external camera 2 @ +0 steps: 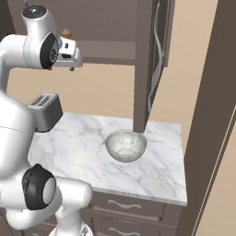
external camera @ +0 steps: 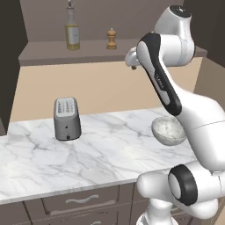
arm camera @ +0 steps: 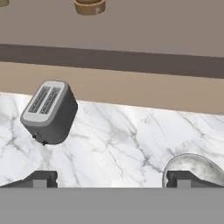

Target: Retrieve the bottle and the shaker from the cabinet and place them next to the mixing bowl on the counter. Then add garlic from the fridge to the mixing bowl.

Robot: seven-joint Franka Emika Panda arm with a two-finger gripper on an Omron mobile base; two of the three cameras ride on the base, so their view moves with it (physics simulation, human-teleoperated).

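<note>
**Gripper** (arm camera: 112, 179): you see its two dark fingertips low in the hand view, spread wide with nothing between them. You may read that as readied for a grasp not yet begun. In the right base view the hand sits at upper left, level with the cabinet shelf's front edge.

**Bottle** (external camera: 72, 31): upper left of the left base view, upright on the shelf. Clear glass, yellowish liquid, narrow neck. Untouched by the arm.

**Shaker** (external camera: 111, 39): upper centre of the left base view, upright, to the right of the bottle and apart from it. In the hand view its brown base shows at the top edge, which suggests the hand is pointed roughly below it.

**Cabinet** (external camera: 48, 52): dark grey-brown, shelf across the top of the left base view. Its door stands open in the right base view, upper centre, leaving the shelf reachable.

**Mixing bowl** (external camera 2: 126, 145): centre of the right base view, on the counter, pale and speckled, nothing visible inside. Your drop-off marker for both shelf items.

**Counter** (external camera: 52, 158): white marble with grey veins, lower half of the left base view, with bare surface around the bowl.

**Toaster** (external camera: 67, 118): grey, two slots, left of centre in the left base view, well apart from the bowl. Not part of your task.

**Status, as judged:** you are at the first retrieval. Both shelf items remain to fetch.
</note>
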